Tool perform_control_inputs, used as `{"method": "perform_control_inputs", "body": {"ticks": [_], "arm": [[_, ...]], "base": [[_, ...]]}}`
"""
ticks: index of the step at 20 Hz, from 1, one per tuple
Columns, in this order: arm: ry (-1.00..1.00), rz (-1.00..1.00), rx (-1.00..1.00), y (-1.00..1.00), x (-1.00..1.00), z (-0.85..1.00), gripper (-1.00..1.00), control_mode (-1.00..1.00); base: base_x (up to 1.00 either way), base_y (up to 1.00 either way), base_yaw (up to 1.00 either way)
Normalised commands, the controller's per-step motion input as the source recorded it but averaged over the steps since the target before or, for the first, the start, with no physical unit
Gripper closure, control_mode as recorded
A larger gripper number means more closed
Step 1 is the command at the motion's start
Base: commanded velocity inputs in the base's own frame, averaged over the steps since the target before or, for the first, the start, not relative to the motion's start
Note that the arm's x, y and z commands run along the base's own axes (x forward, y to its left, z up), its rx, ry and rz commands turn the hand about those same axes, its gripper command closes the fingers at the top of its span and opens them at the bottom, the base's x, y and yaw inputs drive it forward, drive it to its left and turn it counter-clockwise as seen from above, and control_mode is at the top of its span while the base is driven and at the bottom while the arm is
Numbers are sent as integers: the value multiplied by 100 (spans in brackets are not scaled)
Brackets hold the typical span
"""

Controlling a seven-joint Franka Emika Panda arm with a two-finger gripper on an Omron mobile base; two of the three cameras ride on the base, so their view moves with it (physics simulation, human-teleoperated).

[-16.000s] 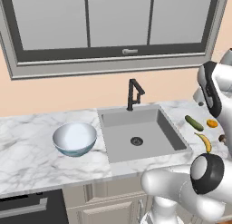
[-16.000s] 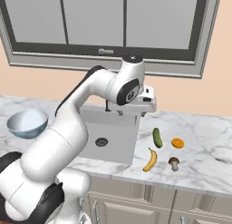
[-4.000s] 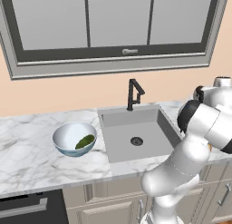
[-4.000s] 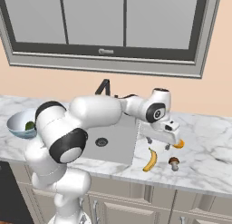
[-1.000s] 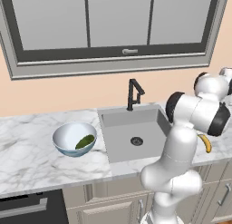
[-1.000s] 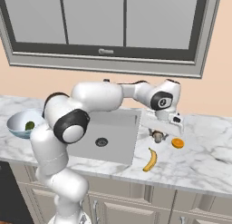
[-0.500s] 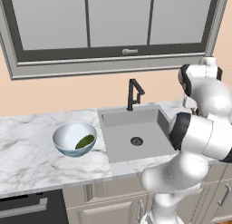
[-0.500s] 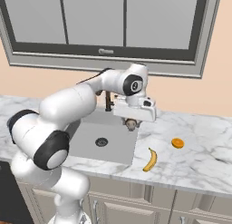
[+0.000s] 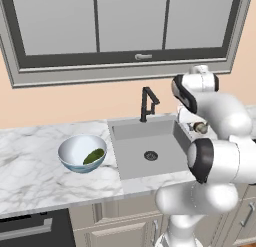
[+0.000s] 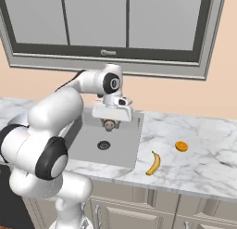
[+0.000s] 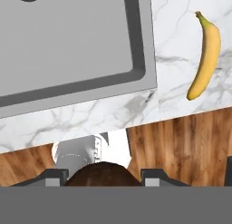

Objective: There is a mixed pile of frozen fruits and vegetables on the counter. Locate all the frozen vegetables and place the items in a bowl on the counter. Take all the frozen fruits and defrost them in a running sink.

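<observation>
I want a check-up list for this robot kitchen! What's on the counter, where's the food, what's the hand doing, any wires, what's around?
Surface: white marble counter with grey veins, over beige cabinets.
Job's things: green vegetable lies inside the bowl, left of the sink. Mushroom is held up over the sink's right side. Banana and orange fruit lie apart on the counter right of the sink. No water seen running from the black faucet.
Clutter: nothing seen.
Gripper: gripper closed on the mushroom, its brown cap between the finger tips in the hand view.
Cables: nothing seen.
Surroundings: big window above, peach wall, wooden floor.
</observation>
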Motion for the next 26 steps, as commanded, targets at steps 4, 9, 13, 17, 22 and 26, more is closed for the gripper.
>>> {"method": "perform_control_inputs", "body": {"ticks": [4,9,13,17,22,26], "arm": [[-4,-1,-1,100,3,0,100,-100],[-1,0,0,100,0,0,100,-100],[0,0,0,100,0,0,100,-100],[0,0,0,100,0,0,100,-100],[-2,0,-1,100,8,7,100,-100],[-31,12,-4,96,30,0,100,-100]], "base": [[0,0,0],[0,0,0],[0,0,0],[0,0,0],[0,0,0],[0,0,0]]}}
